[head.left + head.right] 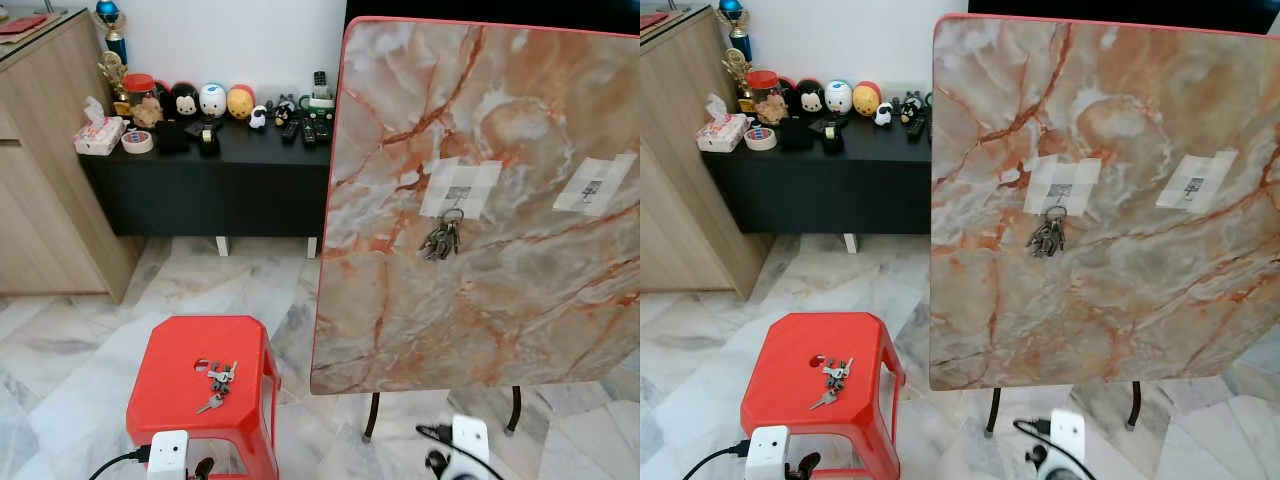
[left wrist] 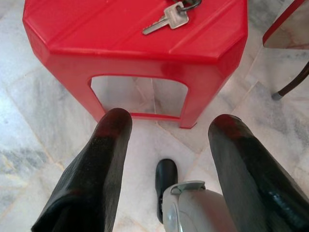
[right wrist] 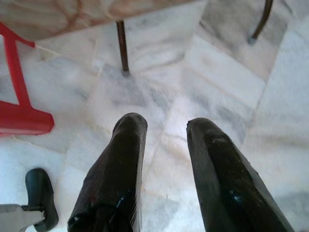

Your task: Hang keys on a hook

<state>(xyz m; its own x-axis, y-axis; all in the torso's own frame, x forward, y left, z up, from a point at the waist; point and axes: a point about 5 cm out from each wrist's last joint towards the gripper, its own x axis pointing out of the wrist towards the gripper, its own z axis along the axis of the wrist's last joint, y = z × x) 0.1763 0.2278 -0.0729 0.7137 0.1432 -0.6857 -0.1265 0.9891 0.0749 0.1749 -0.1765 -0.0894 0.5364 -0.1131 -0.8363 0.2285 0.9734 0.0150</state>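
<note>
A: Where are the keys (image 1: 217, 383)?

B: Loose bunch lying flat on top of the red stool (image 1: 180, 375), toward its right-centre. In the left wrist view one silver key (image 2: 166, 22) points toward the stool's near edge.

A: And the left gripper (image 2: 166, 145) vs. those keys?

B: Low, in front of the stool, well apart from the keys. Fingers (image 2: 91, 179) spread wide, nothing between them, pointing at the stool's front opening w/ floor tiles below.

A: Right gripper (image 3: 166, 128)?

B: Hangs over the marble floor (image 3: 217, 87), fingers apart, empty. A table leg (image 3: 122, 46) stands ahead of it.

A: Hooks?

B: Marble tabletop (image 1: 500, 200) tipped upright, right of the stool. Two taped patches on it. The left patch (image 1: 460, 187) has a second key bunch (image 1: 441, 238) hanging just under it; the right patch (image 1: 594, 185) has nothing hanging.

A: Behind?

B: Black low cabinet (image 1: 210, 185) w/ small toy figures (image 1: 212, 100), tape roll (image 1: 137, 141), tissue pack (image 1: 98, 134). Wood cupboard (image 1: 45, 170) at far left.
</note>
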